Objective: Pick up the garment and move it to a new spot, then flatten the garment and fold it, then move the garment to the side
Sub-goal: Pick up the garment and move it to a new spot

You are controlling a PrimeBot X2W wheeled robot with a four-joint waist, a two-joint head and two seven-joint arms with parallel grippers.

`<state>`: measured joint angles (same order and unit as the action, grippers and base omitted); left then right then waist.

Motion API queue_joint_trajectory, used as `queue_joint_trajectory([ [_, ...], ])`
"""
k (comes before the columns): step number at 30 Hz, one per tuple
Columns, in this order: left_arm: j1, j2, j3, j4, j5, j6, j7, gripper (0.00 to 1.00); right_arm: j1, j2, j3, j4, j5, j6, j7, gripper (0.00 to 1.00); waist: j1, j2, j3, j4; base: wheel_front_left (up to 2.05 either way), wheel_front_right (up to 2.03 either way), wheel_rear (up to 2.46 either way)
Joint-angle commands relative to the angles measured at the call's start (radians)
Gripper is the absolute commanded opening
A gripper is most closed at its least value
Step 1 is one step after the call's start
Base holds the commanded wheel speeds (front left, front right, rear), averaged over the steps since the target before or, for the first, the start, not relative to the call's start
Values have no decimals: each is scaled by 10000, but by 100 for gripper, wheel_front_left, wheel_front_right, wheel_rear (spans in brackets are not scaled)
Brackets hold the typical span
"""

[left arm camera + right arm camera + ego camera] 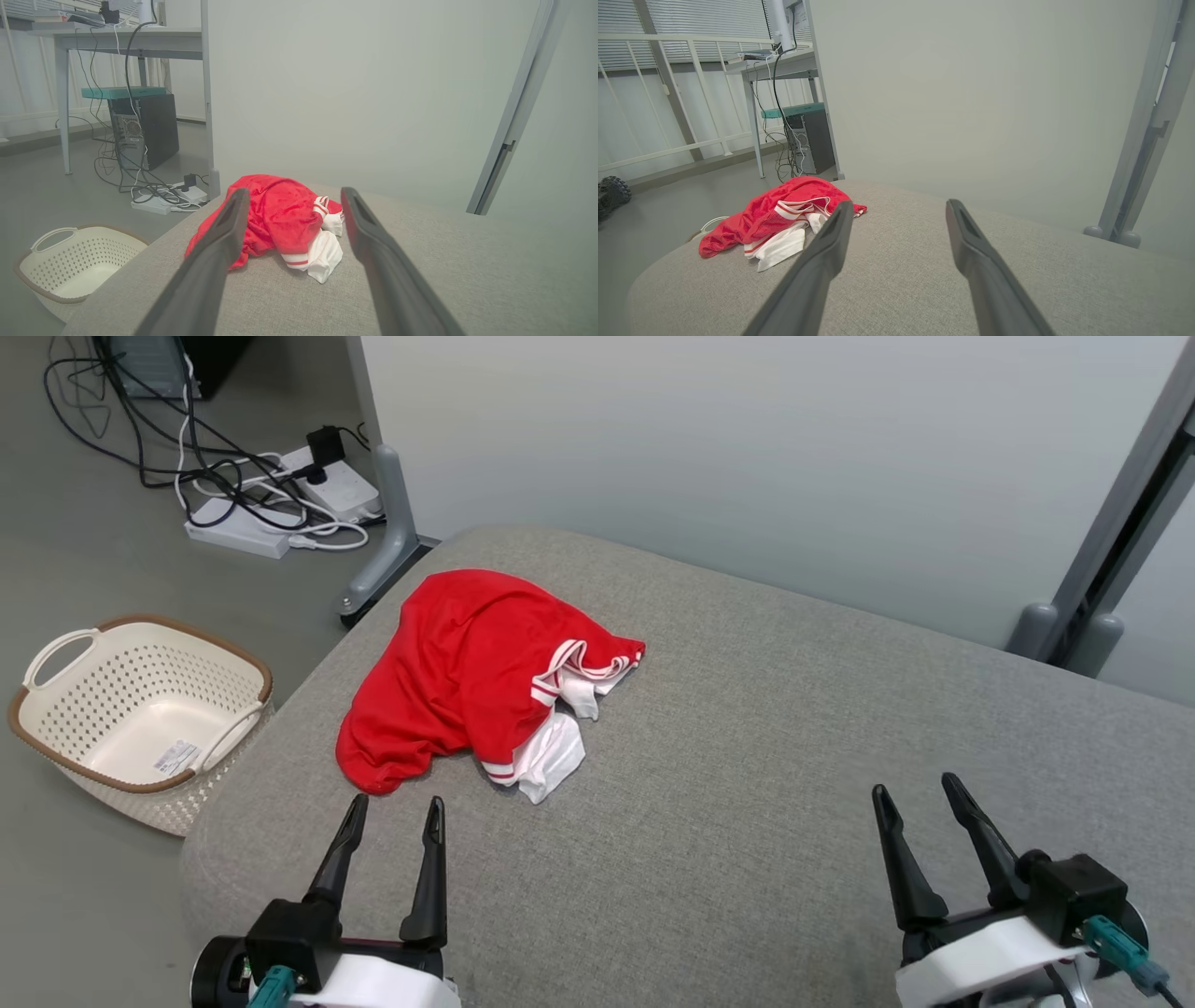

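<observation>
The garment (467,681) is a red top with white striped trim, lying crumpled in a heap on the left part of the grey cushioned surface (766,728). My left gripper (395,801) stands open just in front of the heap's near edge, not touching it. In the left wrist view the garment (280,219) lies straight ahead between the open fingers (224,242). My right gripper (917,787) is open at the lower right, far from the cloth, with nothing between its fingers. From the right wrist, the garment (775,219) sits off to the left.
A cream perforated laundry basket (140,709) stands on the floor left of the surface. Power strips and tangled cables (271,495) lie on the floor behind it, near a partition leg (392,532). A pale partition wall (747,457) runs along the back.
</observation>
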<state>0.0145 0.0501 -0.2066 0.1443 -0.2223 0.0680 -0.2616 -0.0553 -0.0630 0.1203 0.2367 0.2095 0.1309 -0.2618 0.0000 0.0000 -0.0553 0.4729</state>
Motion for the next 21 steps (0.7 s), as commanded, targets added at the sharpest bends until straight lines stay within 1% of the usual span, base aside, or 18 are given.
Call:
queue_joint_trajectory([
  [1,39,19,50,-84,-79,50,-41,100,-132,-133,60,75,46,-3,-48,100,0,0,69,56,0,0,0],
  [5,105,33,123,-245,-132,174,-41,100,-406,-261,393,207,118,-3,-48,100,0,0,155,123,0,0,0],
  [14,160,28,181,-354,-160,288,-41,100,-567,-349,562,325,223,-3,-48,100,0,0,191,146,0,0,0],
  [18,27,34,477,-284,-31,265,-41,100,-374,-343,418,271,279,-3,-48,100,0,0,164,127,0,0,0],
  [21,-148,21,785,-54,-50,24,-41,100,-207,-386,263,163,220,-3,-48,100,0,0,205,156,0,0,0],
])
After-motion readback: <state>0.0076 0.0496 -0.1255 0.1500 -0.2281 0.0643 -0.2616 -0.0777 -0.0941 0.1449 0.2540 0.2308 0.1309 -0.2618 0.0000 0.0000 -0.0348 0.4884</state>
